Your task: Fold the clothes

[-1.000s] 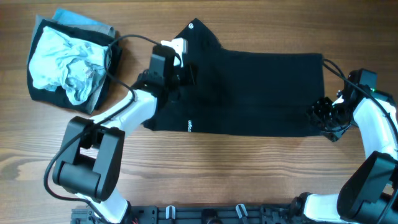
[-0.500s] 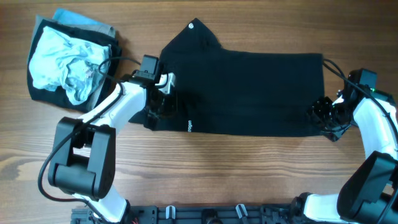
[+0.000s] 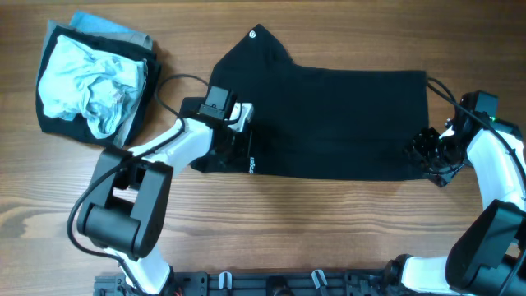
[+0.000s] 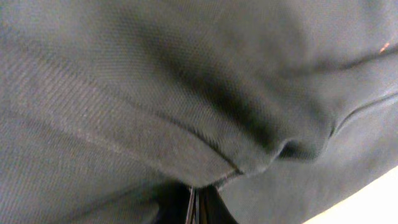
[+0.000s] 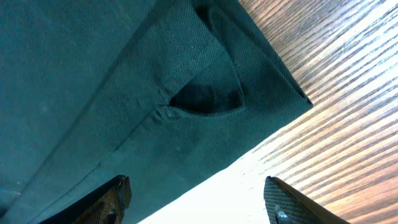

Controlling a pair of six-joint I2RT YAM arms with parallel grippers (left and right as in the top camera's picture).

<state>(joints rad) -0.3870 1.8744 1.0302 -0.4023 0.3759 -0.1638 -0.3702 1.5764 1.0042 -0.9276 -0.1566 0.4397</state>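
Observation:
The clothes in hand are a black T-shirt (image 3: 329, 119), spread flat across the middle of the wooden table, with a small white mark (image 3: 250, 165) near its front edge. My left gripper (image 3: 230, 146) rests on the shirt's left part. In the left wrist view black fabric (image 4: 186, 93) fills the picture, and a fold of it runs into the left gripper (image 4: 195, 208), which is shut on it. My right gripper (image 3: 426, 152) hovers at the shirt's front right corner. It stands open (image 5: 199, 205) over the hemmed corner (image 5: 261, 93), with nothing between its fingers.
A pile of other garments (image 3: 94, 78), pale blue on black and grey-blue, lies at the back left. Bare wooden table (image 3: 329, 222) runs along the front, and a cable (image 3: 177, 82) loops from the left arm near the pile.
My left arm swung from the shirt's back left sleeve down to its front left part, then a little to the right, and its jaws closed. The right arm has not moved.

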